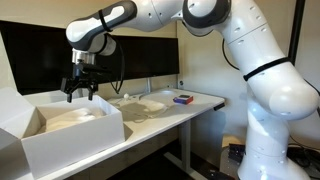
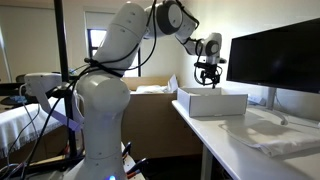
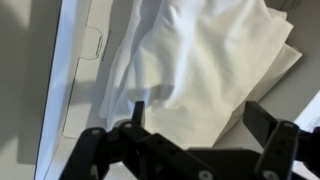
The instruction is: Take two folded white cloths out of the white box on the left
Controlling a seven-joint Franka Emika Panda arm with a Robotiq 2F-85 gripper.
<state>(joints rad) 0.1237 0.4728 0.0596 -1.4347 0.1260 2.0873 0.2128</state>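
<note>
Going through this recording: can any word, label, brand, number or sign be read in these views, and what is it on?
No text can be read in any view.
Small blue and red flat object: any print is too small to read.
Large plain white cardboard box: no marking visible.
Black monitor screen: dark, nothing displayed.
Rumpled white cloth in the wrist view: plain, no tag visible.

Near the far end of the white surface (image 1: 205,104), close to its back edge: small blue and red flat object (image 1: 183,98). Along the back edge: dark monitors (image 1: 40,55), screens blank.
</note>
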